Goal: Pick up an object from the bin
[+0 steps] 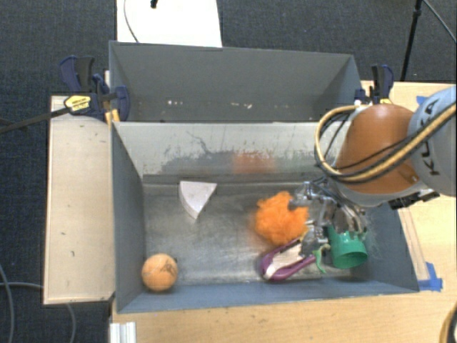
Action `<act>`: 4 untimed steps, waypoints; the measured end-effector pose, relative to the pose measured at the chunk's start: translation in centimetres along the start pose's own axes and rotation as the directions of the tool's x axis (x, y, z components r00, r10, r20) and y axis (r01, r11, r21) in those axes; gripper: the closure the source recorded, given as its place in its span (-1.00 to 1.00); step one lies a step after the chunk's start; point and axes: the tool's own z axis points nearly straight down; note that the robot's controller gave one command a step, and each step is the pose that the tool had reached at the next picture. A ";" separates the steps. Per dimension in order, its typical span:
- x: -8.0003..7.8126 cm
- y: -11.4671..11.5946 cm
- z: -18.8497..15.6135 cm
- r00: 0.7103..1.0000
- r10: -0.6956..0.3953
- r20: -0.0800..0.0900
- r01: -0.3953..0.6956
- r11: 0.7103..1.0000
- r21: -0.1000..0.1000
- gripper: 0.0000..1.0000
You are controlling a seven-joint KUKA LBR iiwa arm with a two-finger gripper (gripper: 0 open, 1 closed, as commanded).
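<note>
Arm [378, 148] above orange puff [280, 219], green cup [348, 249].

You can read black brand lettering on the arm's [430, 136] pale link, above the bin's [128, 213] right end; it looks like "KUKA", though the edge cuts it off.

- The bin [128, 213] is grey sheet metal, matt, with pale scuffs on its far wall and floor.
- The orange clump [277, 219] right of the middle looks fuzzy, like yarn.
- The white wedge [195, 196] on the left is matt and smooth-faced.
- The tan ball [159, 272], near left, is dull with a dark blemish.
- The green piece [348, 250], near right, looks like smooth plastic.
- The purple piece [282, 263] beside it is glossy.
- The arm's orange cover [375, 148] is smooth with a sheen.
- The bench [285, 324] is pale, matt wood.
</note>
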 end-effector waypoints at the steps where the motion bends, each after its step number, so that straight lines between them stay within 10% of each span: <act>1: -1.5 -0.9 3.0 0.981 0.191 -0.005 -0.191 0.982 0.001 -1.00; 2: -1.1 -0.7 6.4 0.962 0.274 -0.012 -0.274 0.962 0.004 1.00; 4: 1.3 -0.6 3.3 0.962 0.275 -0.007 -0.275 0.962 0.001 1.00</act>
